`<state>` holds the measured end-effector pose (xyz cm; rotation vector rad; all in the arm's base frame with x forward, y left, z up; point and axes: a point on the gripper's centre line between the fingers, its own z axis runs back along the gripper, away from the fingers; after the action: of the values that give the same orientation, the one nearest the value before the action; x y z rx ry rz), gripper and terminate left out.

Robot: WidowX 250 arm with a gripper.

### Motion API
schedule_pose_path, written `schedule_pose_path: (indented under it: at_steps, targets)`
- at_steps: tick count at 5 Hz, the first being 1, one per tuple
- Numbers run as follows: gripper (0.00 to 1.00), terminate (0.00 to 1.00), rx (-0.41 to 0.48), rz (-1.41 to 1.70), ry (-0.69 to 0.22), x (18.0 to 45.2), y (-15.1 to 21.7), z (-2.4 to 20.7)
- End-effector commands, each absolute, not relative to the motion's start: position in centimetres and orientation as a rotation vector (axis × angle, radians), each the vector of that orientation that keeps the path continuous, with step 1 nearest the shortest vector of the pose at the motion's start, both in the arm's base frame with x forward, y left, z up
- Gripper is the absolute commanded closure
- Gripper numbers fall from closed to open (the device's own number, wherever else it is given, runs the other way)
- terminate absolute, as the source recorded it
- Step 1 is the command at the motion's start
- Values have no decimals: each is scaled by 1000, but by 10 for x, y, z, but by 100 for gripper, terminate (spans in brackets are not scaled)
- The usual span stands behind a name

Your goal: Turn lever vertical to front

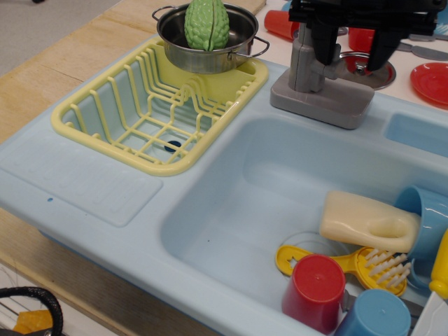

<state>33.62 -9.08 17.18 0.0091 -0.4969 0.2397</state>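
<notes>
1. Nearest you, in the pale blue plastic sink basin (266, 203), a glossy red plastic cup (315, 290) and a blue plastic cup (373, 313) stand at the front right corner. A yellow plastic scrub brush with white bristles (364, 266) lies just behind them, and a smooth cream plastic toy bottle with a moulded handle rests over it.
2. To the left, a yellow plastic dish rack with thin ribs (157, 105) sits in the sink unit's shallow left well. At its far end a shiny steel pot with two loop handles (208, 40) holds a ridged green plastic vegetable (206, 23).
3. Farther back, the grey plastic toy faucet (318, 84) stands on its wide rectangular base at the basin's rear rim.
4. Your black claw (350, 52) hangs over the faucet with its two fingers spread apart, straddling the space just right of the upright column. It grips nothing that you can see.
5. The short grey plastic lever (334, 54) sticks out to the right of the column, between the fingers; whether a finger touches it, you cannot tell.
6. Behind, a round silver lid with a red knob (364, 68) and a red plastic plate (430, 80) lie on the counter.
7. No readable writing shows anywhere.
</notes>
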Motion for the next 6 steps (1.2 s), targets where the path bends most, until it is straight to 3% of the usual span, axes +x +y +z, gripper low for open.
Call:
schedule_pose_path:
  at_steps: [1,3,5,6]
  targets:
    - [100,0,-7,279,-537,334,-83,185]
    - [100,0,-21,333,-546,319,-78,183]
    - [100,0,-75,395,-565,298,-68,164]
    - [100,0,-88,431,-525,295,-64,153]
